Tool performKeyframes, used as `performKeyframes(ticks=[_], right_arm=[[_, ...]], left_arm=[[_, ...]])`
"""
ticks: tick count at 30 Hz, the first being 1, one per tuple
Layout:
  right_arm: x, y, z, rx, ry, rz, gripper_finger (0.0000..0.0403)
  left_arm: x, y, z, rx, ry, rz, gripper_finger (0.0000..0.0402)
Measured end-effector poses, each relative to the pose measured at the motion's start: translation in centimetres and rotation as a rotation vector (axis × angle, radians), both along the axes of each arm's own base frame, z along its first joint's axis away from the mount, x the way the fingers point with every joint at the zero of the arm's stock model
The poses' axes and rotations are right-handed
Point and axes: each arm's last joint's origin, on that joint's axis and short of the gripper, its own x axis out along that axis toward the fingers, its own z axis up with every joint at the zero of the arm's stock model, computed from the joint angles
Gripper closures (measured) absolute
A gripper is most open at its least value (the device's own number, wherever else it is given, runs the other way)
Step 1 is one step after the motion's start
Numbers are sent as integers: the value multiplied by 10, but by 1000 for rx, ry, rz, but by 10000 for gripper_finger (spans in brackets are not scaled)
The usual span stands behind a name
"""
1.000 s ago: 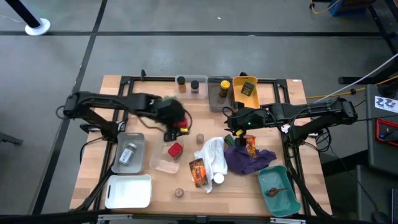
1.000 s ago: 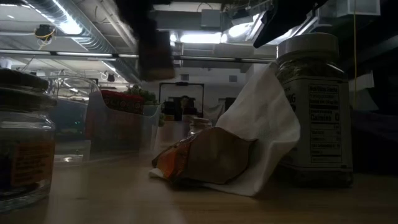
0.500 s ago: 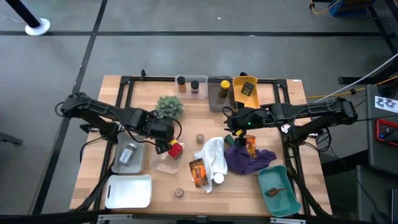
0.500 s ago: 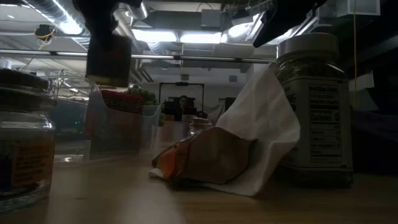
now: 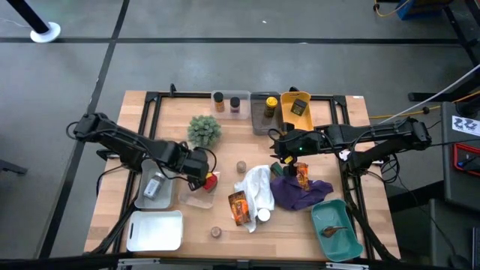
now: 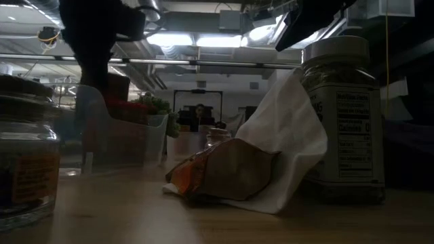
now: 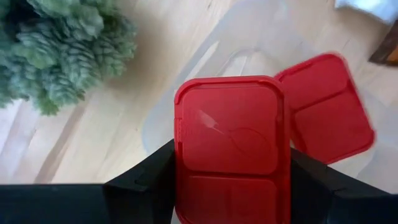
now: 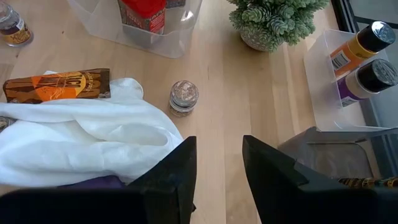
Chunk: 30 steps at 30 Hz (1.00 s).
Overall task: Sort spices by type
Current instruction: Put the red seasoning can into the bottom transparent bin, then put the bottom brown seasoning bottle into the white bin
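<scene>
Red tin (image 7: 230, 146), clamped in the left gripper (image 5: 196, 166), has travelled from beside the green plant (image 5: 204, 129) to just above the clear bin (image 5: 199, 196) holding a matching tin (image 7: 333, 115), so release looks imminent, while the right gripper (image 8: 217, 165) waits empty, fingers apart.

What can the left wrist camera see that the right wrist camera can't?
Only the left wrist view shows the left gripper holding a red tin over the clear bin, beside a second red tin. Only the right wrist view shows a small round jar and two capped jars. Both show the spiky green plant, the white cloth and an orange packet.
</scene>
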Motion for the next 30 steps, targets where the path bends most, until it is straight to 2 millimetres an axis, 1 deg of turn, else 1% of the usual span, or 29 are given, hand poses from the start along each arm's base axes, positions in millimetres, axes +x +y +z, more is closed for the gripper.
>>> performKeyframes(ticks=[6, 12, 20, 24, 26, 30], right_arm=[[0, 0, 0, 0, -1, 0, 272], [0, 0, 0, 0, -3, 0, 272], [0, 0, 0, 0, -2, 0, 271], [0, 0, 0, 0, -3, 0, 272], [0, 0, 0, 0, -3, 0, 272], [0, 0, 0, 0, -3, 0, 271]], left_arm=[[0, 0, -16, -2, -13, -6, 191], [1, 0, -31, -10, -47, -14, 173], [2, 0, -30, -1, -45, -54, 143], [1, 1, -28, -19, -35, -109, 138], [2, 1, -24, -39, -28, -127, 137], [6, 0, -9, -75, -37, -125, 137]])
